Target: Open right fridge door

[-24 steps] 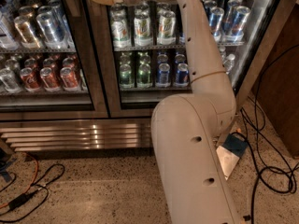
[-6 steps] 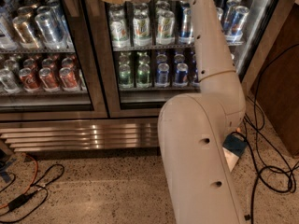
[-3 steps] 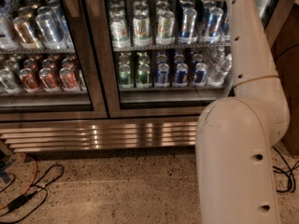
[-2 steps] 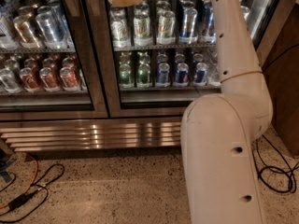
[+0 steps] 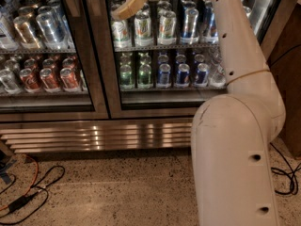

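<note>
The tan-tipped gripper (image 5: pixel 128 6) on the white jointed arm (image 5: pixel 230 164) hung at the upper left corner of the right fridge door (image 5: pixel 155 95), a tall glass pane in a dark metal frame fronting green and blue cans; it was open, but whether it touched the frame could not be told. That door filled the cooler's right half and looked shut, though I could not be sure. The likeliest trouble was the gripper slipping off the narrow frame edge and pushing on glass. The arm's bulky lower link stood before the door and could block its swing. Black cables (image 5: pixel 284 182) lay nearby.
</note>
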Robot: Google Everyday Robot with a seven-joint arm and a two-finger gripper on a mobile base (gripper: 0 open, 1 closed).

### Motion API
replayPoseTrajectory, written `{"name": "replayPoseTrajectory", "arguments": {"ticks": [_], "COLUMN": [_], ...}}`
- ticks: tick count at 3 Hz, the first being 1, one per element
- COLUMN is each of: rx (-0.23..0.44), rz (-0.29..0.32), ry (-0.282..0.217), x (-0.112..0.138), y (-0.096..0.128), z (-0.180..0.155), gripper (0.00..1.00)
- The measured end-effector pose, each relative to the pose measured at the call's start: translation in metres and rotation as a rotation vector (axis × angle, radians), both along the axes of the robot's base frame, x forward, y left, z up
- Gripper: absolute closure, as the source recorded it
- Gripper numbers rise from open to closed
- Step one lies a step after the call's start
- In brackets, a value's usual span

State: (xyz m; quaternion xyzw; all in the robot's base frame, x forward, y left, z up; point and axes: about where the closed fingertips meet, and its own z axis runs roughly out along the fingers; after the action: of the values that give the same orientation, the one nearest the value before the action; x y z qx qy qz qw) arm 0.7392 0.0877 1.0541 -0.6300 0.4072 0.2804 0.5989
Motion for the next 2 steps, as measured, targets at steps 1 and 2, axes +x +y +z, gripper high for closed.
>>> {"name": "replayPoseTrajectory", "arguments": {"ticks": [1, 2], "rx": [0.0, -0.002], "rz": [0.0, -0.122], "ry": [0.0, -0.058], "x": [-0.006, -0.023], "y": [0.001, -0.036], "z": [0.0, 0.04], "gripper": [0.0, 0.0]}}
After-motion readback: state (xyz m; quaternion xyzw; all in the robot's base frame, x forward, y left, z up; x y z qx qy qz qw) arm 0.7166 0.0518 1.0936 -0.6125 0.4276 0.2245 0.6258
